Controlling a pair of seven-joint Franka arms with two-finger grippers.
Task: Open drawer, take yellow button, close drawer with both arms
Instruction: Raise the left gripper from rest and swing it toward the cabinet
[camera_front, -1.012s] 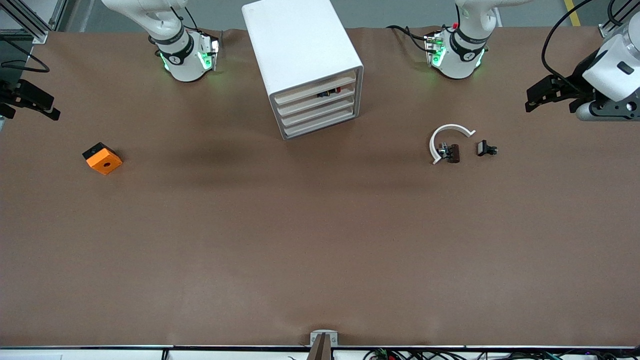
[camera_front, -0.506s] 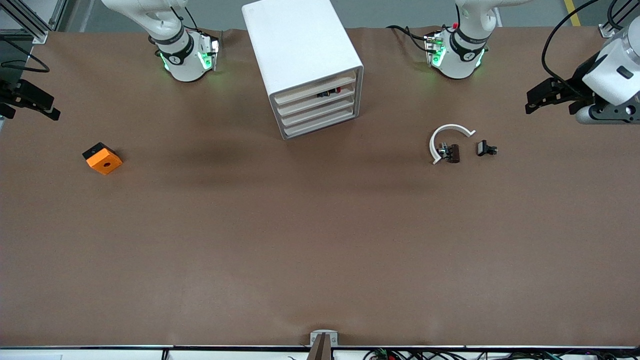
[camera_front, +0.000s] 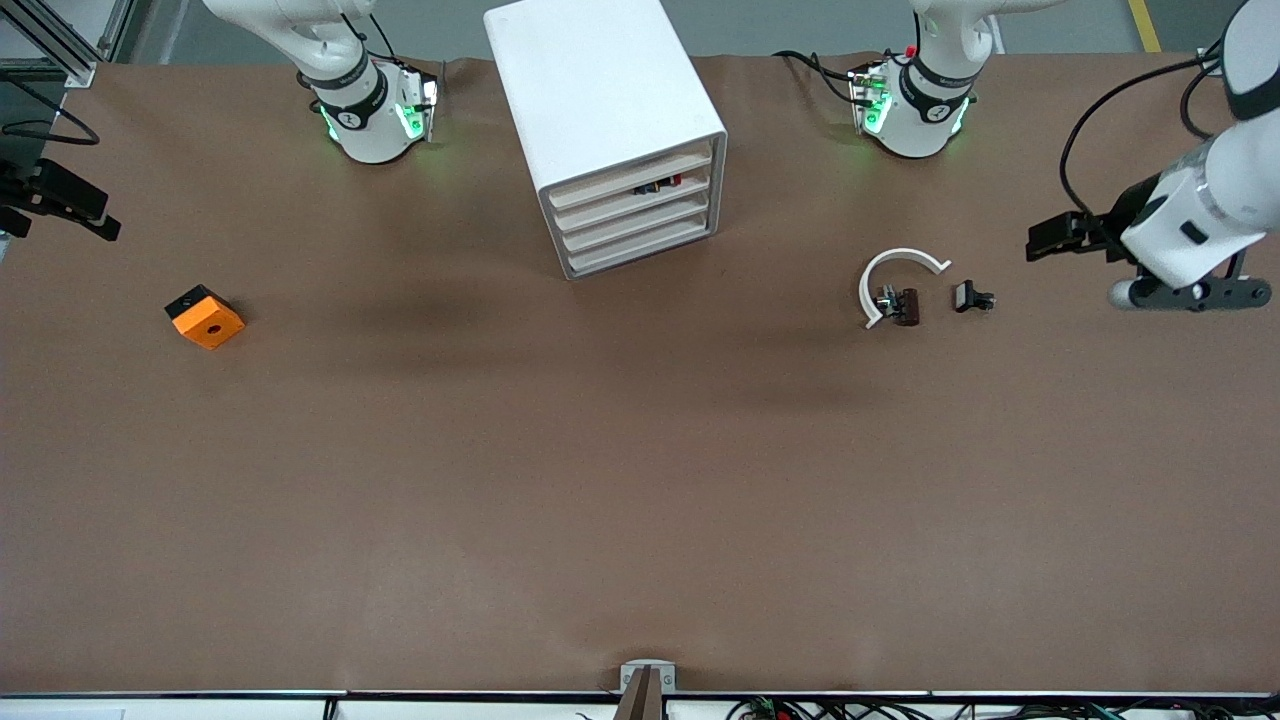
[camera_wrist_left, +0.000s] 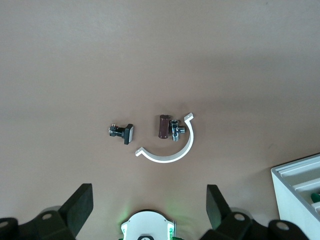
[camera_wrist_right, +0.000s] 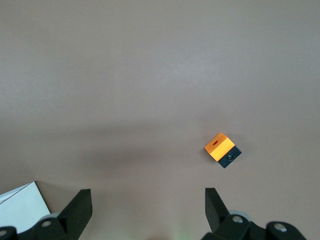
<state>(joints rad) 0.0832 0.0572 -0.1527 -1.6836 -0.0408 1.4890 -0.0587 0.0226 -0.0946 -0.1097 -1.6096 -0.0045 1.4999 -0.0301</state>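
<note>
The cabinet (camera_front: 610, 130) drawers are all closed; the second drawer (camera_front: 634, 189) holds small dark items, possibly the button. Both the left gripper (camera_wrist_left: 149, 206) and right gripper (camera_wrist_right: 147, 209) are spread and empty.

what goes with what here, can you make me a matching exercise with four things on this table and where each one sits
Things:
1. orange cube
2. cabinet
3. white curved piece
4. left pincer

Places:
A. between the two arm bases, drawers shut
B. toward the right arm's end of the table, alone
C. in the air over the left arm's end of the table
D. on the table beside a small brown part

Pairs: 1-B, 2-A, 3-D, 4-C
</note>
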